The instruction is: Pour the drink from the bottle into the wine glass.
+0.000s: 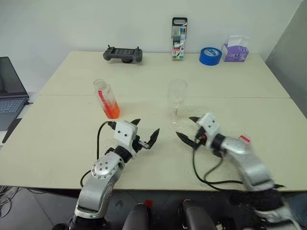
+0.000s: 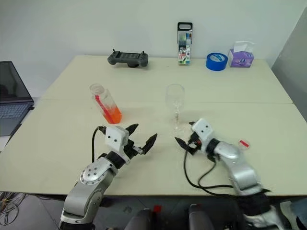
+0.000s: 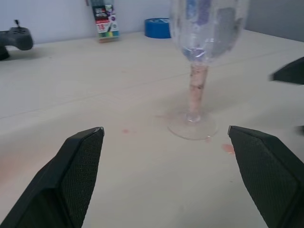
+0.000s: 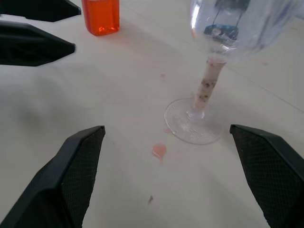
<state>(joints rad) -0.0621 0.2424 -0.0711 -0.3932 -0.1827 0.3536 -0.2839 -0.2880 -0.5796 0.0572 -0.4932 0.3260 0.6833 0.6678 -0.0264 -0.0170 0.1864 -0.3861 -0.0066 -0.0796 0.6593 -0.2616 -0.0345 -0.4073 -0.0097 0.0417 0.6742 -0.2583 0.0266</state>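
two grippers hang low over the pale table (image 1: 57, 143), both with fingers spread wide and holding nothing. the left gripper (image 1: 144, 132) sits just in front of the bottle (image 1: 106, 98), a little toward the middle of the table, and apart from it. the right gripper (image 1: 188, 128) is near the foot of the wine glass (image 1: 177, 97), a little to its right, not touching it.

the bottle stands upright with no cap showing on its open mouth, and the drink (image 1: 112, 109) fills only its lower part. the wine glass stands upright to the right of the bottle, well apart from it, with a clear bowl; its stem looks tinted pink. small orange-pink drops (image 4: 159, 150) lie on the table beside the foot of the glass.

along the far edge stand a dark handheld controller (image 1: 123, 54), a marker pack with a black handle (image 1: 179, 39), a roll of blue tape (image 1: 210, 56) and a purple tissue box (image 1: 235, 49). a laptop (image 1: 10, 91) sits off the table's left side. nothing stands between the bottle and the glass except the left gripper's fingertips.
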